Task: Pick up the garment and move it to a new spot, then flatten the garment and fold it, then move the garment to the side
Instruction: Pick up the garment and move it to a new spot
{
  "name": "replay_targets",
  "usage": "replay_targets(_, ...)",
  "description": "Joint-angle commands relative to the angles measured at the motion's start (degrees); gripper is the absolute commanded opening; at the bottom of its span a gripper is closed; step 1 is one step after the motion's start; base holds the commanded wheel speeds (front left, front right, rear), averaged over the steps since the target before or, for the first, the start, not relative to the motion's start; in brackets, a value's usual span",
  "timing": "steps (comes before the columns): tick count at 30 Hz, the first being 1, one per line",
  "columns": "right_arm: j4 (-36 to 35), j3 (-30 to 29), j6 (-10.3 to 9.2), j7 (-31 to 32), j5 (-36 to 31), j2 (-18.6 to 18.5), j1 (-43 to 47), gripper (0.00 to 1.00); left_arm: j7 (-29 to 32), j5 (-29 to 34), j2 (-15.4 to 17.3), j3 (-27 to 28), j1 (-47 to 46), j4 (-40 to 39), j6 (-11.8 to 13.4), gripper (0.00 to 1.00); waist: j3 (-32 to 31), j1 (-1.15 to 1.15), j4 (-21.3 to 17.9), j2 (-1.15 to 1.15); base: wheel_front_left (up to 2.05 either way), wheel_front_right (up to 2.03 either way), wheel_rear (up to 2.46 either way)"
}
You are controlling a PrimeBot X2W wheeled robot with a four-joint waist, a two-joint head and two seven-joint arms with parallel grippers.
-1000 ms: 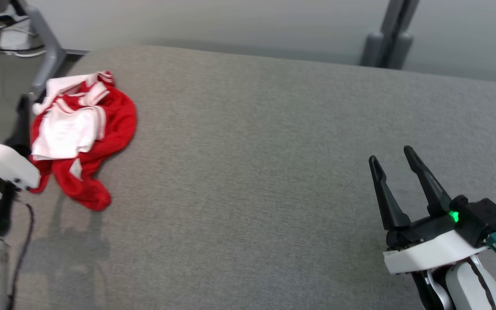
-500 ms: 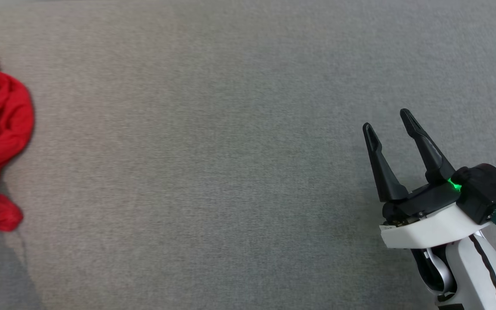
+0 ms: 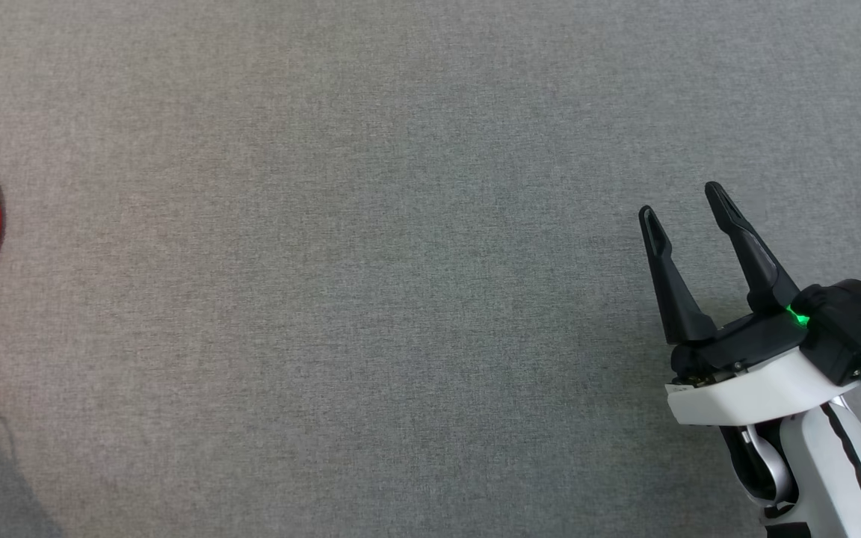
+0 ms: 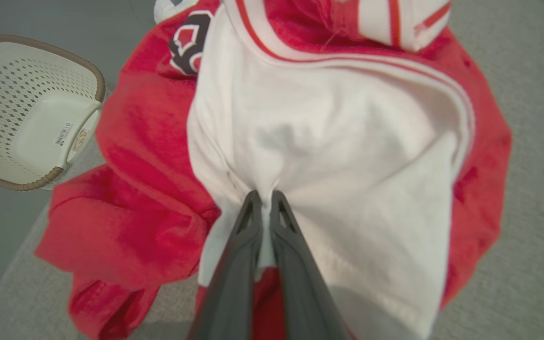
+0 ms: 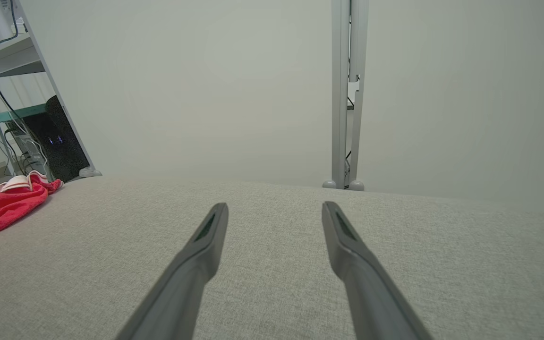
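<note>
- As I look down through the head camera, the grey fabric-covered surface (image 3: 400, 261) stretches across my whole view.
- The red and white garment (image 4: 347, 156) lies bunched at its left edge.
- A pale perforated basket (image 4: 21, 113) sits just beyond that edge.
- My right gripper (image 3: 681, 202) is over bare fabric, fingers spread, well apart from the garment.
- My left gripper (image 4: 263, 196) pinches a fold of the garment's white panel.

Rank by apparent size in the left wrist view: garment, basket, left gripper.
1. garment, largest by far.
2. basket and left gripper: about alike. The gripper sits right at the camera, so I won't rank these two.
</note>
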Motion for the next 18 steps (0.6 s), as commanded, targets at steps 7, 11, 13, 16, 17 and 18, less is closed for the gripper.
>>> replay_targets(7,0.9,0.1,0.01,0.0,-0.3,-0.4,-0.5,1.0,-3.8,0.2,0.5,-2.2,-1.8,0.3,-1.0,0.0,-1.3,0.0,1.0,0.0,0.0,0.0,0.0)
replay_targets(11,1.5,0.2,0.01,0.0,0.3,-0.1,0.2,1.0,-5.7,0.8,1.1,-4.1,-2.2,0.0,-1.0,0.0,-3.7,0.0,1.2,0.0,0.0,0.0,0.0)
replay_targets(13,1.7,0.2,0.01,0.0,0.5,0.2,0.8,1.0,-6.3,1.0,1.0,-5.7,-2.1,-1.1,-0.9,0.0,-5.4,0.0,1.3,0.0,0.0,0.0,0.0)
replay_targets(16,2.3,0.3,0.01,0.0,1.1,0.7,1.6,1.0,-6.8,0.7,1.4,-8.5,-2.0,-3.1,-1.0,0.0,-8.3,0.0,1.2,0.0,0.0,0.0,0.0)
replay_targets(17,2.6,0.4,0.01,0.0,1.2,0.9,1.9,1.0,-6.9,0.7,1.6,-9.4,-1.9,-3.7,-1.0,0.0,-9.2,0.0,1.1,0.0,0.0,0.0,0.0)
replay_targets(18,2.7,0.4,0.01,0.0,1.5,1.0,2.2,1.0,-7.0,0.6,1.7,-10.4,-1.8,-4.4,-1.0,0.0,-10.2,0.0,1.0,0.0,0.0,0.0,0.0)
